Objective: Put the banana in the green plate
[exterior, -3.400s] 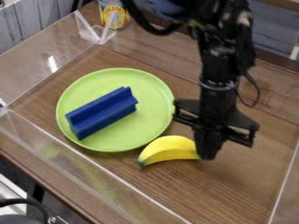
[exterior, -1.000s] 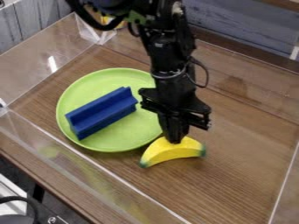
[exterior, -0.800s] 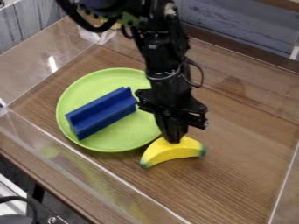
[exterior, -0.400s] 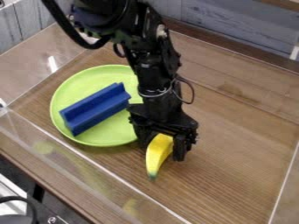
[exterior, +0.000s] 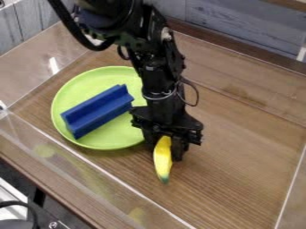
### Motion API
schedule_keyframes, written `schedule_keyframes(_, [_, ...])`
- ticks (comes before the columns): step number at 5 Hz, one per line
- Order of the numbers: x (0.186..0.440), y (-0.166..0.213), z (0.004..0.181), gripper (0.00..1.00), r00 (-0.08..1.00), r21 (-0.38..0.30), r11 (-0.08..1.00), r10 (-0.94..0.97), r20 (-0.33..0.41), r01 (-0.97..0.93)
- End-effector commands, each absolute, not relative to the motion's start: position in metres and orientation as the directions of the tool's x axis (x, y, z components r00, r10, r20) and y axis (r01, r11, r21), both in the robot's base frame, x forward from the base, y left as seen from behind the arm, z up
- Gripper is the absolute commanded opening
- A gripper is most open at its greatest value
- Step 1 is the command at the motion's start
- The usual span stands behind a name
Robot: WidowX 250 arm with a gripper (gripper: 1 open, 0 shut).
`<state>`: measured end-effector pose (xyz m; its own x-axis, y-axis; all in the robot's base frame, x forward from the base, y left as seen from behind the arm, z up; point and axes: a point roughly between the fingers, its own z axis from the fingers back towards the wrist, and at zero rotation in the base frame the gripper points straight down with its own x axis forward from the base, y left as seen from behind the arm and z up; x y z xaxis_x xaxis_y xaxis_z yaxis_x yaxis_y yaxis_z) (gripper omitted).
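Observation:
The yellow banana (exterior: 162, 160) lies on the wooden table just off the near right rim of the green plate (exterior: 84, 143), pointing lengthwise toward the camera. My gripper (exterior: 164, 143) points straight down over the banana's far end. Its dark fingers (exterior: 180, 140) straddle that end and sit tight against both of its sides. The banana's near end rests on the table. The black arm rises behind and hides part of the plate's right rim.
A blue ridged block (exterior: 96, 108) lies in the middle of the plate. Clear plastic walls (exterior: 30, 134) fence in the table on the left and front. Bare wooden table (exterior: 245, 134) stretches to the right of the arm.
The banana has swung from lying crosswise to pointing at the camera. The plate has slid slightly left. The gripper sank, opened wide, then narrowed around the banana's far end.

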<state>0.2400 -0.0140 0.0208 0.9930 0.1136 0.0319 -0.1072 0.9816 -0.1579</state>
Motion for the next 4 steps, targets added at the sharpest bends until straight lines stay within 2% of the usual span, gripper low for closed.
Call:
schedule_keyframes(1, [0.251,-0.004,0.027,0.0,0.989,-0.146,0.98,0.145,0.041,-0.138])
schedule_keyframes(4, [0.245,0.009,0.042,0.0,0.996,-0.11,0.99,0.092,0.009,-0.091])
